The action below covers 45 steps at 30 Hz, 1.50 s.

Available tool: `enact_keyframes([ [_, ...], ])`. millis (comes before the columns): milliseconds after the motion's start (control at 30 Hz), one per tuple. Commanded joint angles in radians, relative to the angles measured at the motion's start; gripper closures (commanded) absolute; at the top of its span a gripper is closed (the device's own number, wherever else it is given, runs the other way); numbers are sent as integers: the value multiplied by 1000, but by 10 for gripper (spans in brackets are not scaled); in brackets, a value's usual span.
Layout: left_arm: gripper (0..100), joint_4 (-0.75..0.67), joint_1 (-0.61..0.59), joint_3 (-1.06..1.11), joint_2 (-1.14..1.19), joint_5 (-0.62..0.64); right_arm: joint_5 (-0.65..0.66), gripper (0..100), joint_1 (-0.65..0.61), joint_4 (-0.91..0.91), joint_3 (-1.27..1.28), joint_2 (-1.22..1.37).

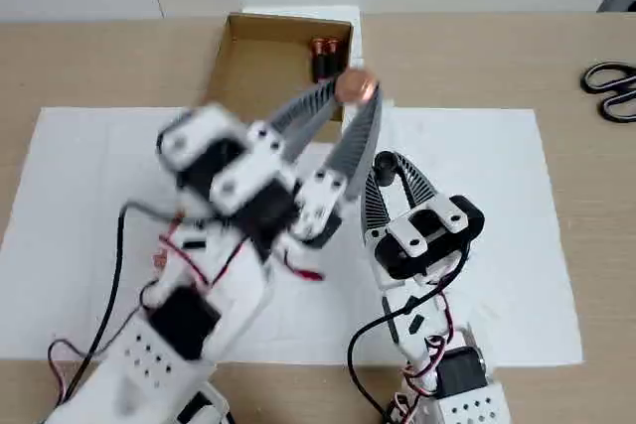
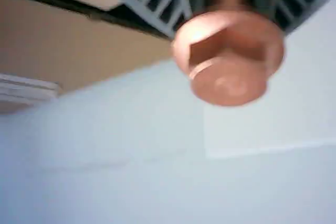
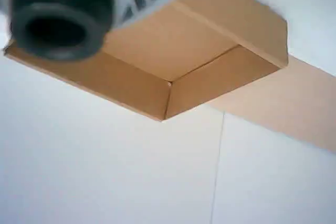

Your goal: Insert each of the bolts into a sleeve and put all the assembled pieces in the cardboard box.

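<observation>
By the cardboard box [image 1: 248, 62], my left gripper [image 1: 356, 93] pinches the copper bolt [image 2: 228, 59], my right gripper [image 1: 382, 164] the black sleeve [image 3: 56, 27]; bad aim could drop it.

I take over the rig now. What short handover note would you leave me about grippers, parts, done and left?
Left gripper: shut on a copper bolt, by the near edge of the cardboard box.
Right gripper: shut on a black sleeve, close beside the left one.
Done: assembled pieces lie in the box.
Left: join this bolt and sleeve, then put them in the box.
</observation>
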Motion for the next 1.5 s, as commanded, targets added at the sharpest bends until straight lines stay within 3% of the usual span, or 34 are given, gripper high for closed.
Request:
enact_keyframes([
  [0, 994, -60, 8, 122, -126, -17, -8, 995, -7, -21, 6, -18],
  [200, 994, -60, 9, 183, -130, 97, 8, 995, -74, -21, 6, -18],
  [333, 994, -55, 6, 179, -91, 97, 97, 995, -119, -19, 6, -18],
  [500, 994, 140, 6, 77, -54, 100, 114, 995, -113, -19, 6, -18],
  [700, 994, 167, -95, 8, -35, 98, 112, 995, -113, -19, 6, -18],
  [833, 994, 232, -97, 10, -35, 101, 112, 995, -114, -19, 6, -18],
  [1167, 994, 232, -15, 2, -37, 104, 112, 995, -114, -19, 6, -18],
  [1467, 994, 233, -38, 44, -35, 172, 112, 995, -114, -19, 6, -18],
])
